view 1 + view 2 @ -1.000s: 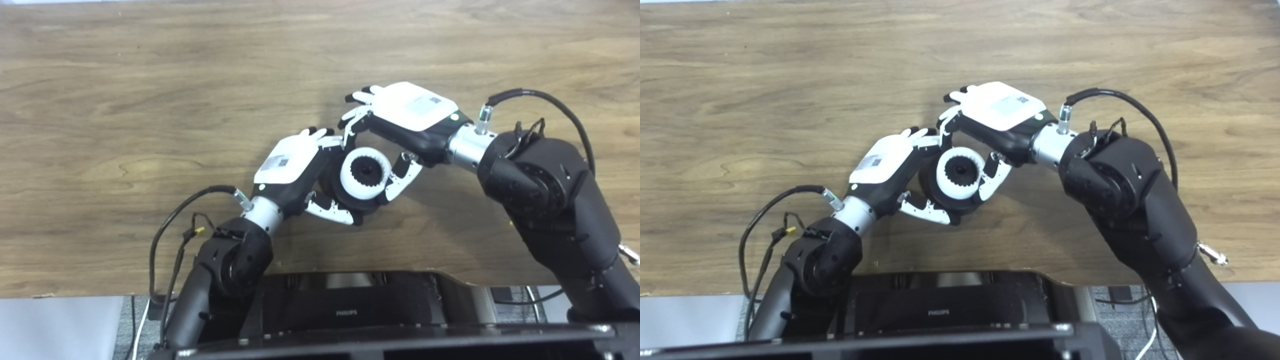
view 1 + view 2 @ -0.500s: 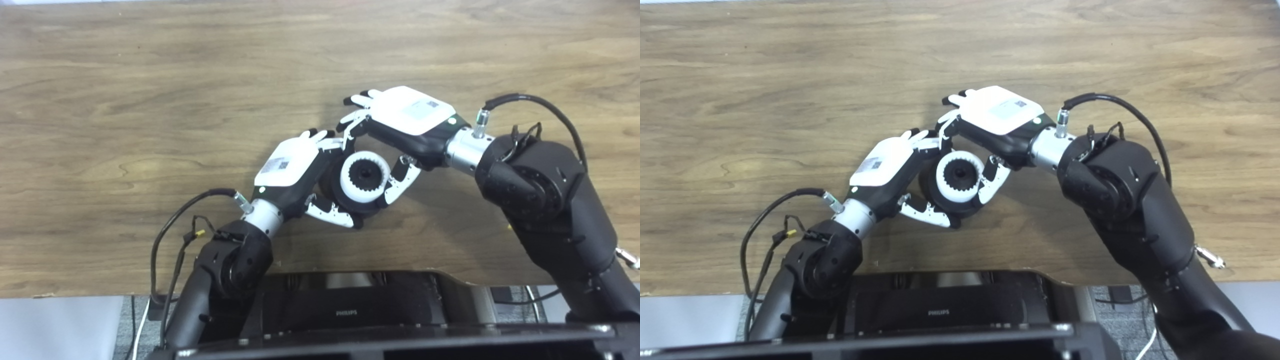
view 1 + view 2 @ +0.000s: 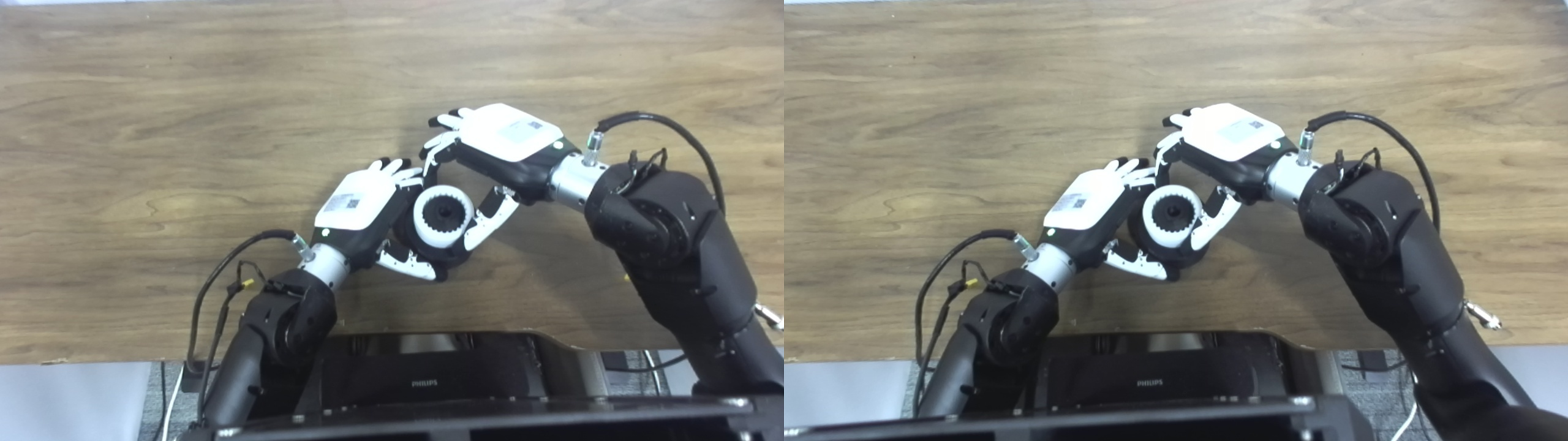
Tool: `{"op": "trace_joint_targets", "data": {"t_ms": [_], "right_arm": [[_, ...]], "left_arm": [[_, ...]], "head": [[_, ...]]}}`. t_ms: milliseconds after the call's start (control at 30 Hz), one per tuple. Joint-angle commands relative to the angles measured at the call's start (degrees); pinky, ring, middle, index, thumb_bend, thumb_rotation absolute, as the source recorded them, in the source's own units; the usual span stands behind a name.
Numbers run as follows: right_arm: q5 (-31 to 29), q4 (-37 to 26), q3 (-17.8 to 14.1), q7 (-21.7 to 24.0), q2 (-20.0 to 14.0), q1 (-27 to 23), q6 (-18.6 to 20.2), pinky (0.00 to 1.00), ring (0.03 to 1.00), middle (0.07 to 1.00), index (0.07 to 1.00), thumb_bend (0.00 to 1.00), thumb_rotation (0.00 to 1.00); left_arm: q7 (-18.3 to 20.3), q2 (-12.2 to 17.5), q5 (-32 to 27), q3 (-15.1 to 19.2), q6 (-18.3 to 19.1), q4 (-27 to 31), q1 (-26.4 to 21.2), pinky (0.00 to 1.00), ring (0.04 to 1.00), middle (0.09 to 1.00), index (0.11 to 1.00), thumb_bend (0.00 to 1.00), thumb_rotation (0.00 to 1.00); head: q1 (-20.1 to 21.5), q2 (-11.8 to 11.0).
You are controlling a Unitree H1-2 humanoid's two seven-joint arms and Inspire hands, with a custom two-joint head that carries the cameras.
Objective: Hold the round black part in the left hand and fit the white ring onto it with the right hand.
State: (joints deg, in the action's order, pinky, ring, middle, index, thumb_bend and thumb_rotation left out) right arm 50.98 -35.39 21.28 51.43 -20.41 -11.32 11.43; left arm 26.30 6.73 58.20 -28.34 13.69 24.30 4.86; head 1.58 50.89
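The round black part point(image 3: 454, 258) is gripped in my left hand point(image 3: 358, 208), fingers curled behind it and thumb under its near edge. The toothed white ring point(image 3: 427, 228) sits on the part's face, with the black hub showing through its hole. My right hand point(image 3: 505, 138) reaches in from the right and closes around the ring. Its thumb point(image 3: 487, 220) lies against the ring's right edge and its fingers point(image 3: 436, 149) curl over the far edge. Both hands hover just above the wooden table point(image 3: 184, 122).
A black box marked PHILIPS point(image 3: 422, 373) fills the bottom middle, in front of the table's near edge. Black cables loop from both wrists point(image 3: 214, 275), point(image 3: 674, 122). Bare wood stretches to the left, right and far side of the hands.
The right hand pressed down and left toward the ring, then drew back slightly up and right. The left hand, with the part and ring, stayed nearly in place.
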Motion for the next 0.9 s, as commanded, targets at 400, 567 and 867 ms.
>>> {"op": "trace_joint_targets", "data": {"t_ms": [400,567,867], "right_arm": [[-0.53,-0.29,-3.3,-2.29,0.18,-1.33,-0.07,1.0,0.975,0.847,0.641,0.89,0.39],[-1.67,0.01,-4.53,-2.54,0.19,-1.62,-0.01,1.0,0.978,0.85,0.663,0.94,0.45],[-4.55,0.24,-6.56,-1.85,-0.46,-3.12,2.18,1.0,0.992,0.891,0.798,1.0,0.6]], "left_arm": [[7.04,-1.02,6.86,1.26,3.49,0.58,-1.4,1.0,1.0,1.0,0.999,1.0,0.48],[9.83,-1.44,6.63,2.95,4.65,1.33,-2.12,1.0,1.0,1.0,1.0,1.0,0.51],[17.86,-1.64,9.34,5.78,7.01,3.41,-3.75,1.0,1.0,1.0,1.0,1.0,0.57]], "head": [[0.26,-1.01],[0.44,-1.93],[0.96,-4.66]]}}
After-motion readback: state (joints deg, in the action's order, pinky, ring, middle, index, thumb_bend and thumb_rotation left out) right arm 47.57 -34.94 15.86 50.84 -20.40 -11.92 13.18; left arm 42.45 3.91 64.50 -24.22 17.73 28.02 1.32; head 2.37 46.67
